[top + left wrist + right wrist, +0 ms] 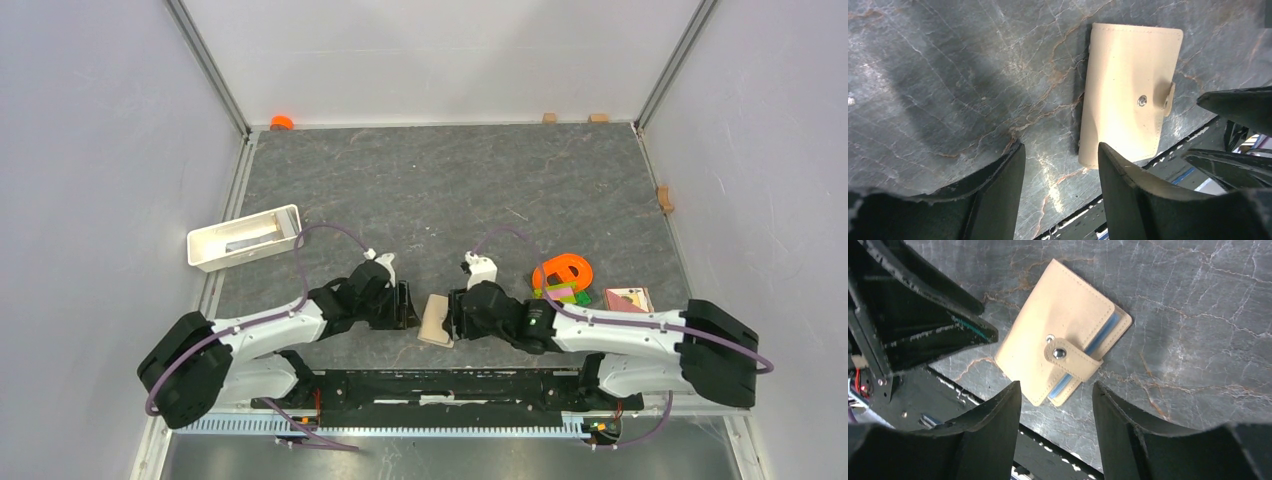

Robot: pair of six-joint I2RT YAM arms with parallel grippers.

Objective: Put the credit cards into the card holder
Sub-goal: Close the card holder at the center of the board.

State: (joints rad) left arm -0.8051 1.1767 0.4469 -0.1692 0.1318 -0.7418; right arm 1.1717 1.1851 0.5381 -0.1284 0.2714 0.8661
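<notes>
Top external: beige-tan folding card holder lies folded at grey marbled table's near edge; pale reddish-print credit card outside it, toward right edge | Left wrist: left gripper jaws apart, empty | Right wrist: right gripper jaws apart, empty; snap tab unfastened; loading likely not begun.

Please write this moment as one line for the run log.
left gripper: open, empty | right gripper: open, empty | card holder: folded, flat on table between them, not held
</notes>
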